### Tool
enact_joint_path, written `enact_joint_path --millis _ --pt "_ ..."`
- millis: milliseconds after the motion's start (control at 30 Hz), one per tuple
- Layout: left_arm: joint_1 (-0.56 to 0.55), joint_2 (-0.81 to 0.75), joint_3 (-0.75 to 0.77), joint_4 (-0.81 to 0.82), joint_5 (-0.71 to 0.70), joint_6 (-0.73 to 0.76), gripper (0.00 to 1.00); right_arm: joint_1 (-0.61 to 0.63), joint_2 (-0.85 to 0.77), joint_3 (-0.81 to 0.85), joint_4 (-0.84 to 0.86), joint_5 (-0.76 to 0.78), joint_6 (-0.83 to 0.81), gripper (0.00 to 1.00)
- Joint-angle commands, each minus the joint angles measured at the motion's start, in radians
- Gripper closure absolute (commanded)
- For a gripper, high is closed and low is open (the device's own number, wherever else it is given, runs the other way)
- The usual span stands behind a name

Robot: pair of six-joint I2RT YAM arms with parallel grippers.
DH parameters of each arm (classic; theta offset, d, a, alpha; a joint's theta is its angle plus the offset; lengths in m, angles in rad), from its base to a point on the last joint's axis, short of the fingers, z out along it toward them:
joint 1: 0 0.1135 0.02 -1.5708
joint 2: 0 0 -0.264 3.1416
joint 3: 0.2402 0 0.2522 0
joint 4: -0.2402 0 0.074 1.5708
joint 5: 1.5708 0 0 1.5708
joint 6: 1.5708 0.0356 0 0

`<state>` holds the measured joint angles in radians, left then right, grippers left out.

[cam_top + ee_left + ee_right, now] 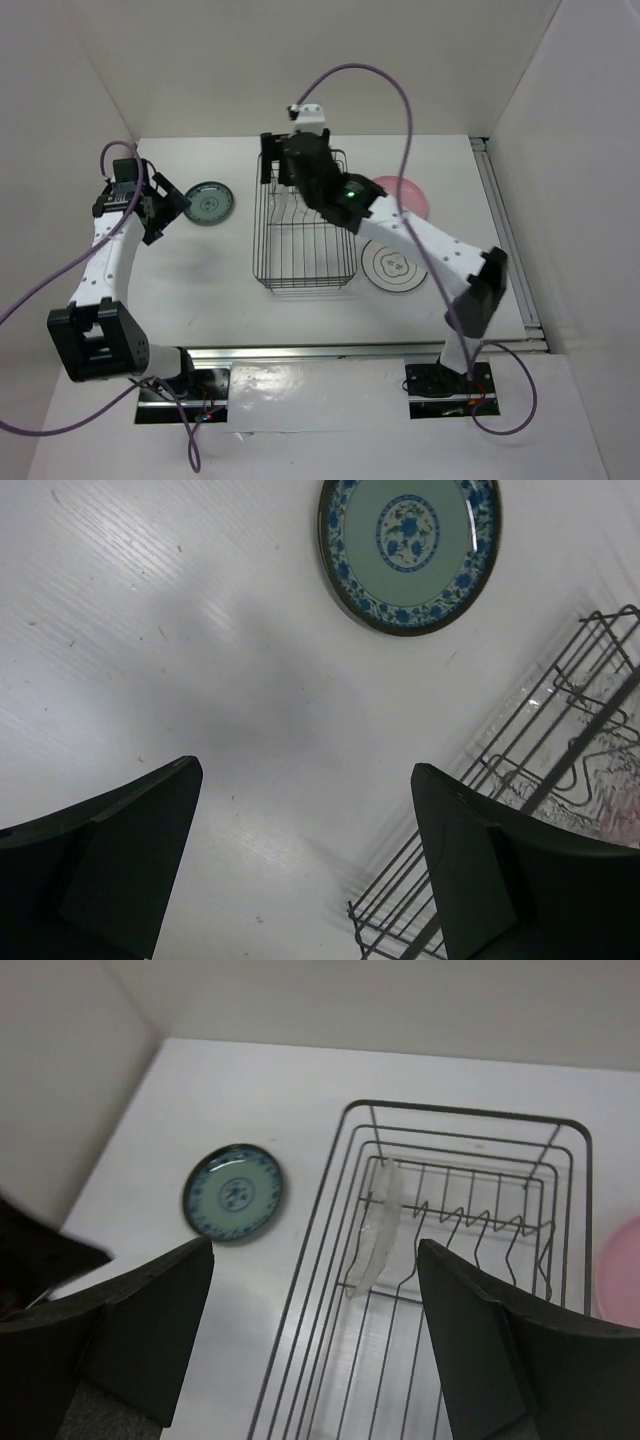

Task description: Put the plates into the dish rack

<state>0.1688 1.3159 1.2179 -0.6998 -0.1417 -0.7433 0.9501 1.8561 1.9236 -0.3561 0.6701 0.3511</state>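
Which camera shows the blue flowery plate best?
The left wrist view: the teal plate looks biggest, so its blue flowers and dark rim are clear, though the top is cut off. The top view shows it whole but tiny, left of the dish rack. The right wrist view shows it whole, pattern fainter.

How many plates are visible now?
4: teal plate left of the dish rack, glass plate standing inside it, pink plate and ringed plate to its right.
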Motion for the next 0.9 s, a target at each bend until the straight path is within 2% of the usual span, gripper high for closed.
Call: enact_joint_path --millis 0,67,133,233,467,600,867 --pt "0.064 0.096 0.031 0.059 0.143 0.009 0.00 -0.108 -0.236 -0.157 0.112 -0.433 -0.095 0.10" --pt "0.119 0.140 0.040 0.086 0.230 -0.017 0.00 -0.177 -0.391 -0.294 0.164 -0.536 -0.095 0.10" --pt "0.159 0.195 0.031 0.153 0.318 -0.030 0.04 -0.207 -0.464 -0.345 0.151 -0.537 -0.095 0.10" --pt "0.181 0.233 0.005 0.232 0.347 -0.096 0.04 -0.220 -0.544 -0.379 0.088 -0.500 -0.118 0.10" --pt "0.181 0.371 0.086 0.269 0.387 -0.128 0.09 -0.270 -0.575 -0.481 0.114 -0.530 -0.121 0.10" --pt "0.181 0.479 0.129 0.269 0.370 -0.128 0.12 -0.280 -0.566 -0.491 0.132 -0.563 -0.121 0.10" --pt "0.181 0.568 0.140 0.325 0.399 -0.140 0.13 -0.300 -0.554 -0.502 0.160 -0.613 -0.130 0.10"
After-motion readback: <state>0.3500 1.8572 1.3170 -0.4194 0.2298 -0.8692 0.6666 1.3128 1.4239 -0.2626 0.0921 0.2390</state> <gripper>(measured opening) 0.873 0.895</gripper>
